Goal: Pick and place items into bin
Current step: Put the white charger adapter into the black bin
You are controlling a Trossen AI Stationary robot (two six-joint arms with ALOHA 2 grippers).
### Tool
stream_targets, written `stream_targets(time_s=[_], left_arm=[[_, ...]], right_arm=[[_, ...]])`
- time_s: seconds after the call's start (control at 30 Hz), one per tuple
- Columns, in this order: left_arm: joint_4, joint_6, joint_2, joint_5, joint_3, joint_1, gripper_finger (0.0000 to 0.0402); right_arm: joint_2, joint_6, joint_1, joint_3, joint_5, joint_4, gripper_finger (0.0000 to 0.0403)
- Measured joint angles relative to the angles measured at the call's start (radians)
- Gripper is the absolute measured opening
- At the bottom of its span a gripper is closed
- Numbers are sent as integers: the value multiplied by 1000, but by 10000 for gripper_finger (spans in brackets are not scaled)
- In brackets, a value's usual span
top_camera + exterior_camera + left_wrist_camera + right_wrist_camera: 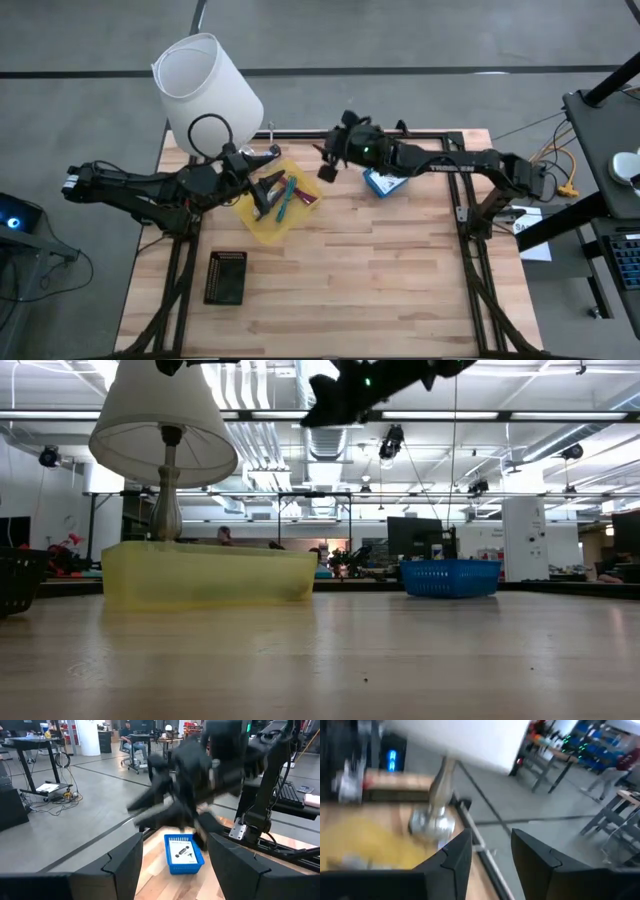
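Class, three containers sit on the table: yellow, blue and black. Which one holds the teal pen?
The yellow bin, near the lamp. The teal pen lies in it beside the left gripper. The blue basket holds a white packet; the black basket shows no pen.

The left gripper [268, 190] hides part of the things in the yellow bin [262, 226]. From the side, the yellow wall hides them all. The right gripper [187, 802] is a dark blur. The lamp [163, 430] is cut off at the top.

A white lamp [208, 88] stands at the tabletop's [380, 270] far-left corner, with a black basket [225, 277] well in front of it.
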Motion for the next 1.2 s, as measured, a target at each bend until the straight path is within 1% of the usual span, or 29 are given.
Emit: stream_targets(time_s=[0.1,0.17,0.23,0.4,0.53,0.67,0.73,0.83,0.97,1.2], left_arm=[[-2,0,0,0,-7,0,207],[0,-1,0,0,-10,0,207],[0,-1,0,0,-11,0,207],[1,-2,0,0,-11,0,207],[1,-26,0,0,-11,0,207],[1,-64,0,0,-11,0,207],[0,-77,0,0,-11,0,207],[0,-77,0,0,-11,0,207],[0,-67,0,0,-12,0,207],[-1,7,0,-2,-22,3,207]], right_arm=[[0,-23,-22,63,-13,3,119],[0,-68,-43,102,-52,4,117],[0,-77,-62,139,-80,2,114],[-4,46,-89,206,-74,-84,115],[-4,135,-93,210,-90,-97,119],[-4,119,-93,208,-237,-170,116],[-4,164,-93,207,-266,-208,113],[-4,225,-97,207,-271,-239,110],[-4,225,-102,205,-284,-278,110],[-3,225,-115,205,-286,-288,119]])
